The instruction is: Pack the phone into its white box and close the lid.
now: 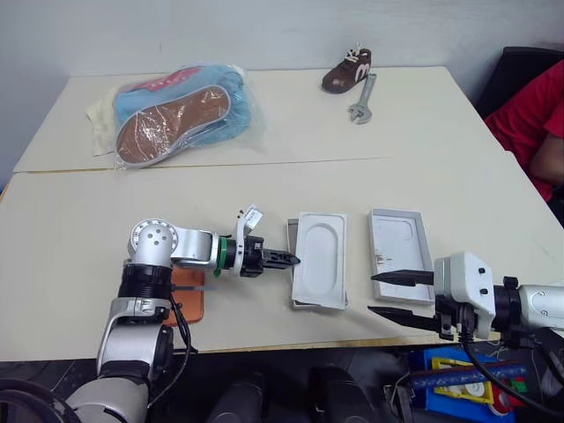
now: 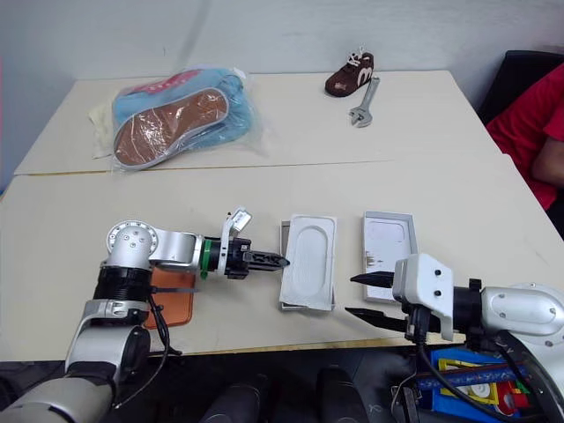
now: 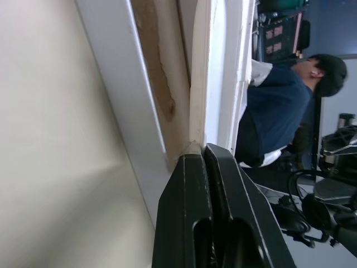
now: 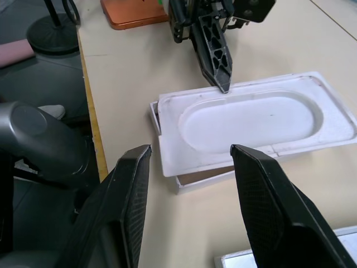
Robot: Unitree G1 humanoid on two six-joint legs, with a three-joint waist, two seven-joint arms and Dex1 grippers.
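The white box (image 1: 298, 306) lies near the table's front edge, and a white moulded insert (image 1: 319, 258) with an oval recess covers it. My left gripper (image 1: 293, 260) is shut on the insert's left edge, at the seam over the box (image 3: 162, 84). The orange phone (image 1: 189, 300) lies flat at the front left, partly under my left arm. The lid (image 1: 398, 242) rests inner face up, just right of the box. My right gripper (image 1: 373, 293) hangs open and empty at the lid's near end; in its wrist view it faces the insert (image 4: 251, 120).
At the back of the table are bagged slippers (image 1: 181, 110), a small brown shoe (image 1: 348, 70) and a wrench (image 1: 363, 99). A person in red (image 1: 538, 123) sits at the right. A blue bin (image 1: 458, 379) stands below the table's front edge (image 1: 264, 345).
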